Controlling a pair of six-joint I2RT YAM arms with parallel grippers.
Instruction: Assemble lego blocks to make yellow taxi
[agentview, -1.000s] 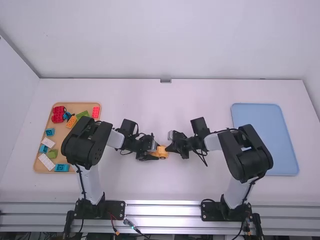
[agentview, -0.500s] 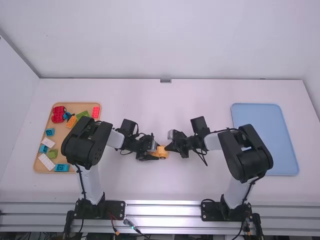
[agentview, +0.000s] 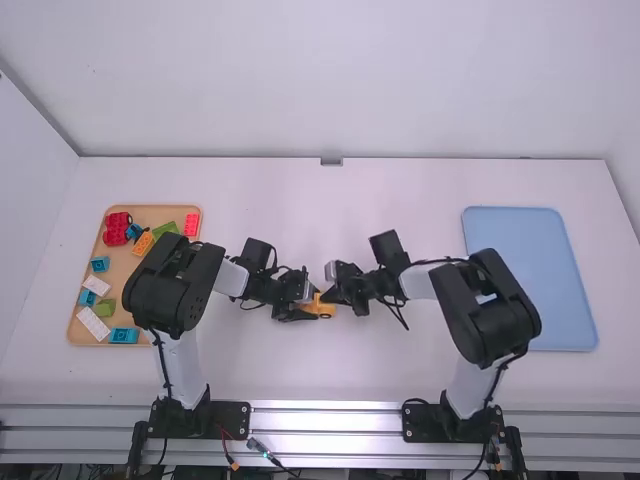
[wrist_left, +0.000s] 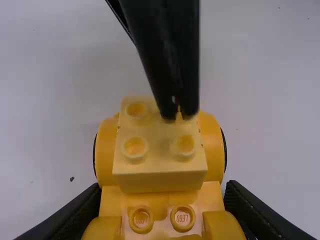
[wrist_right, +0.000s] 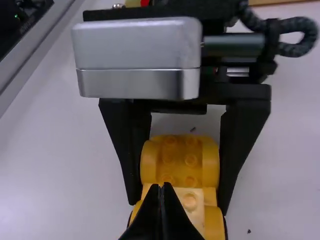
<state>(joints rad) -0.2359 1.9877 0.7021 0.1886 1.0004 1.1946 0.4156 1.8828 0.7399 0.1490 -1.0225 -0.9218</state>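
Rail (agentview: 325, 408) nearest, left base (agentview: 200, 418) and right base (agentview: 455, 424) on it; loose cables (agentview: 265, 452) cut off at the edge. Further up, mid-surface (agentview: 400, 365): yellow taxi (agentview: 325, 312), left hand (agentview: 312, 309) clamped on its sides, those fingers hiding part of the flanks. Right hand (agentview: 326, 299) has fingers together over the pale yellow brick (wrist_left: 160, 165) on the taxi, covering some studs; contact unclear. Left of that, wooden tray (agentview: 123, 270) with mixed blocks (agentview: 124, 336), right side partly behind left arm. Blue tray (agentview: 520, 260) at right, near-left part behind right arm.
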